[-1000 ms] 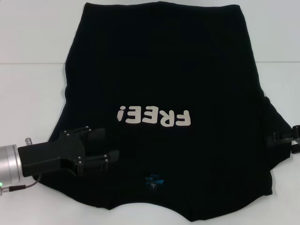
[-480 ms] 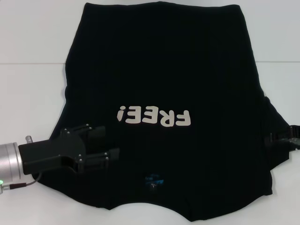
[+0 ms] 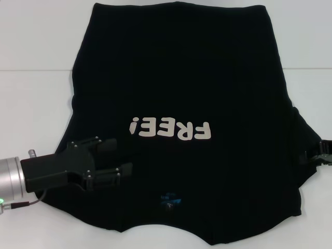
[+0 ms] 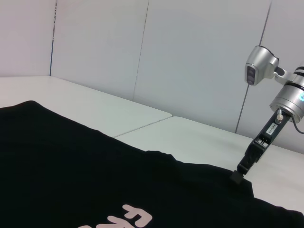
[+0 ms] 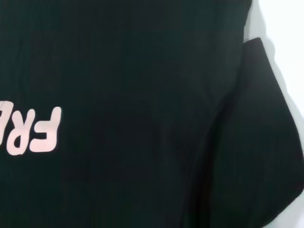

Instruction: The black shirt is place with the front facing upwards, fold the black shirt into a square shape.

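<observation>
The black shirt (image 3: 181, 119) lies flat, print up, on the white table (image 3: 36, 104), its long axis running away from the robot with the collar at the near edge. The left gripper (image 3: 118, 158) sits over the near left shoulder, its 2 fingers spread and grasping nothing, so cloth lies directly beneath it. The right gripper (image 3: 322, 153) is at the right sleeve's outer edge; it is closing.
</observation>
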{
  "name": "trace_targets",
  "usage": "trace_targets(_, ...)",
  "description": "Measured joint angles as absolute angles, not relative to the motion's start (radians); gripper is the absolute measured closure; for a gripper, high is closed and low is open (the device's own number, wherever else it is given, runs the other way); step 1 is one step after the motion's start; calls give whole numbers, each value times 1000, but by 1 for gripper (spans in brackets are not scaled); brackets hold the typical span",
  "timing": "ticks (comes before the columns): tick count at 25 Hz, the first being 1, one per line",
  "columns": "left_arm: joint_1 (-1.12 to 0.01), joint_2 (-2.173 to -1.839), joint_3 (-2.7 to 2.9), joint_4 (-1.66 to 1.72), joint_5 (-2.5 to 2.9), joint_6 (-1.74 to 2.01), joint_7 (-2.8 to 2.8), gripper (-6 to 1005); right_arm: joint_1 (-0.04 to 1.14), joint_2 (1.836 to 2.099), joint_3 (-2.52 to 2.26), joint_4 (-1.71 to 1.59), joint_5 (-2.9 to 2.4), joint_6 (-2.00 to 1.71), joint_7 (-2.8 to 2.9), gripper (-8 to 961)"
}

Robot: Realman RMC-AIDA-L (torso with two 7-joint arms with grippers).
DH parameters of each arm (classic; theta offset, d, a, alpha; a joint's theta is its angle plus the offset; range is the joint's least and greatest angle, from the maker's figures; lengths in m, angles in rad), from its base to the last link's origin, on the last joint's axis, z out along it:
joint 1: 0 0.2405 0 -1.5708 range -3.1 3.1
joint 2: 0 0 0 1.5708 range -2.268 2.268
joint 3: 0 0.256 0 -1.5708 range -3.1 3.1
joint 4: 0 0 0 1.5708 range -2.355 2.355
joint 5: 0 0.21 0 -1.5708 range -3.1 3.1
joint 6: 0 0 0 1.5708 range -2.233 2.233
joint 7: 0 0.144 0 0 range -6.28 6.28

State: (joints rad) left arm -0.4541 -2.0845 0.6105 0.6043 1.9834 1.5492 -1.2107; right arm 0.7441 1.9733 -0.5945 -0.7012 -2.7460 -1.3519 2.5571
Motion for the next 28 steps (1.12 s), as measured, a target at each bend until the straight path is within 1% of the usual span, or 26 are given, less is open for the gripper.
trace_targets(6,-454,-2084,610,604,1985,1547,-1211,193,746,1974,-615,-701,-2746,-1342,2562,601)
trace_targets(11,-451,-2084,610,604,1985,1544,-1211,193,748,1974,-632,-704,-2746,-1339,2567,847)
trace_targets(16,-451,-2084,610,604,1985,1542,-1214,193,743,1967,-624,-738,-2741,-1354,2561,941)
trace_targets(24,-453,-2081,612,604,1991,1542,-1228,193,733,1954,-615,-864,-2739,-1434,2561,940)
trace_targets(28,-454,-2081,611,604,1991,1542,-1228,192,749,1940,-616,-934,-2737,-1498,2561,941)
